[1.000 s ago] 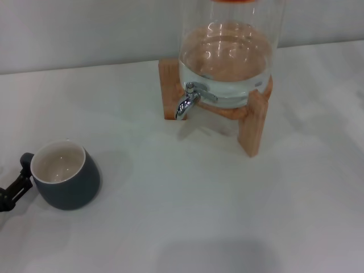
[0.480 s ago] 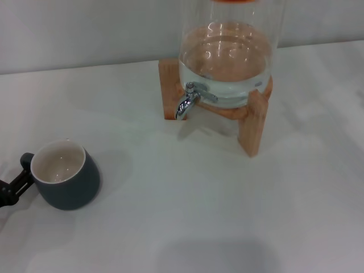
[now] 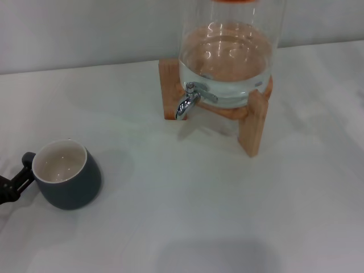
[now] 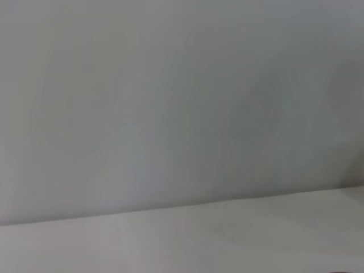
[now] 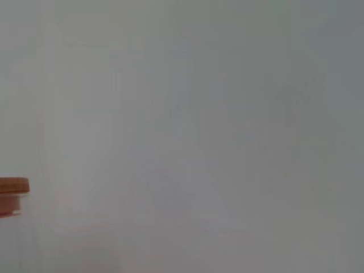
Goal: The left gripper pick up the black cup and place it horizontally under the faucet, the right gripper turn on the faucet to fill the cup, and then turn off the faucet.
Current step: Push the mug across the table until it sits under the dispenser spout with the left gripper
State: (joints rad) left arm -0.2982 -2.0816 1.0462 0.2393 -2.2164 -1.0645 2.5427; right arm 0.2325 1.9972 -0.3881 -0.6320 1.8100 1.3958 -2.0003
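The black cup (image 3: 68, 185) stands upright on the white table at the near left, its cream inside showing and its small handle (image 3: 27, 158) pointing left. Only a black tip of my left gripper (image 3: 12, 186) shows at the left edge of the head view, right against the cup's handle. The chrome faucet (image 3: 187, 101) sticks out of the glass jar, its spout pointing down over bare table, far right of the cup. My right gripper is out of view. The left wrist view shows only wall and table.
The glass jar (image 3: 227, 57), partly filled with water, sits on a wooden stand (image 3: 253, 128) at the back centre. The white table (image 3: 199, 205) spreads between cup and faucet. An orange lid edge (image 5: 11, 193) shows in the right wrist view.
The visible part of my left gripper has moved slightly away from the left edge. The cup has shifted a touch to the right.
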